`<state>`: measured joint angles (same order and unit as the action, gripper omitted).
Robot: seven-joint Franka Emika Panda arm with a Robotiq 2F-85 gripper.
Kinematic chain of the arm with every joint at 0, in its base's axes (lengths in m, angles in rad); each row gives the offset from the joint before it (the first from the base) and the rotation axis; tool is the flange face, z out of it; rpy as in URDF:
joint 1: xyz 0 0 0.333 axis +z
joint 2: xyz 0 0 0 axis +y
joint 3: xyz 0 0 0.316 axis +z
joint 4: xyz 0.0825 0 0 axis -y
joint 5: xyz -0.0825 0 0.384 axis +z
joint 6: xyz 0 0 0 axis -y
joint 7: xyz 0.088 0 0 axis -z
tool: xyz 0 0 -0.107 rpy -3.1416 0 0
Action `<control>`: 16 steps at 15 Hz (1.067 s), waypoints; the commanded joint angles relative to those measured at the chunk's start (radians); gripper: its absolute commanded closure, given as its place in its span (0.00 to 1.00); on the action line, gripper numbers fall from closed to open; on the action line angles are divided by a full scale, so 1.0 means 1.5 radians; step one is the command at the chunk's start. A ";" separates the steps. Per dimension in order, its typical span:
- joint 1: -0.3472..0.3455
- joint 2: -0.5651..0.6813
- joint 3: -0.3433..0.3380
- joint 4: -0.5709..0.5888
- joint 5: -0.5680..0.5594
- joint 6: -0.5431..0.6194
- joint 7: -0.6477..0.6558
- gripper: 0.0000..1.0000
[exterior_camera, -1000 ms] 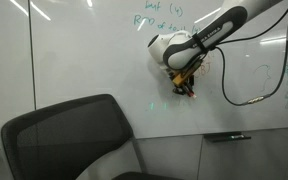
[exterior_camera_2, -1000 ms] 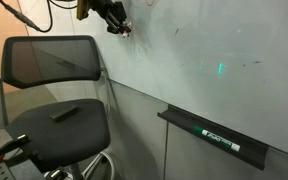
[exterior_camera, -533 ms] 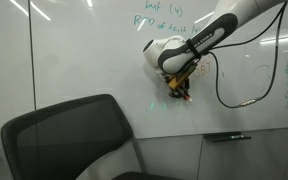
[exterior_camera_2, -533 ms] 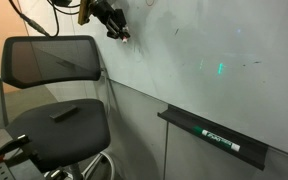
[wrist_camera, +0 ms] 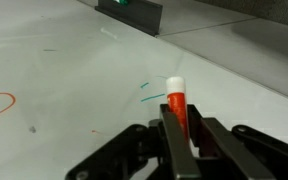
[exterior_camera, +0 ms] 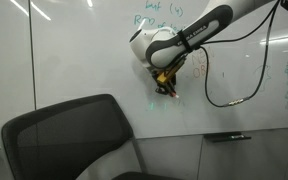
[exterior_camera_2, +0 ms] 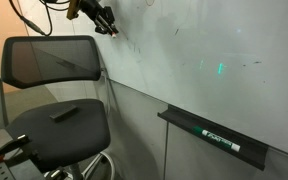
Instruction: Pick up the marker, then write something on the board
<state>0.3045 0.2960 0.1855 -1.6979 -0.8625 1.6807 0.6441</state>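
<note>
A: Board (exterior_camera: 74,60)?
B: Wall-sized, white, green writing up top.
A: Fingers (wrist_camera: 212,140)?
B: Clamped on the orange marker (wrist_camera: 175,105), one each side. White tip pokes past them, right at the board. Contact unclear.

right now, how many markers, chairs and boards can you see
markers: 2 (held marker in the gripper; tray marker, or so it looks)
chairs: 1 (chair)
boards: 1 (board)
total: 4
</note>
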 commanded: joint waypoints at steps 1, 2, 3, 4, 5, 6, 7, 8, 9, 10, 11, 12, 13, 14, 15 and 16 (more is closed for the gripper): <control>0.015 -0.001 0.000 0.026 -0.011 -0.013 -0.022 0.95; 0.015 0.000 -0.001 0.027 -0.008 -0.009 -0.026 0.95; 0.013 0.001 -0.002 0.028 -0.005 -0.005 -0.030 0.95; 0.010 0.006 -0.003 0.030 -0.003 -0.003 -0.037 0.95; 0.007 0.010 -0.005 0.031 -0.001 -0.002 -0.043 0.95; 0.004 0.015 -0.009 0.033 0.002 -0.004 -0.050 0.95; 0.000 0.019 -0.013 0.034 0.004 -0.005 -0.057 0.95; -0.005 0.022 -0.017 0.035 0.008 -0.003 -0.064 0.95; -0.011 0.026 -0.020 0.035 0.011 -0.001 -0.071 0.95; -0.017 0.030 -0.025 0.035 0.016 0.001 -0.078 0.95; -0.022 0.032 -0.029 0.036 0.021 0.000 -0.081 0.95; -0.024 0.031 -0.031 0.032 0.023 -0.003 -0.077 0.95; -0.026 0.030 -0.034 0.029 0.026 -0.003 -0.077 0.95; -0.029 0.027 -0.036 0.026 0.029 -0.003 -0.076 0.95; -0.031 0.021 -0.038 0.019 0.032 -0.004 -0.075 0.95; -0.033 0.016 -0.040 0.012 0.033 -0.007 -0.072 0.95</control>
<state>0.2862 0.3182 0.1497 -1.7019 -0.8300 1.6662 0.5716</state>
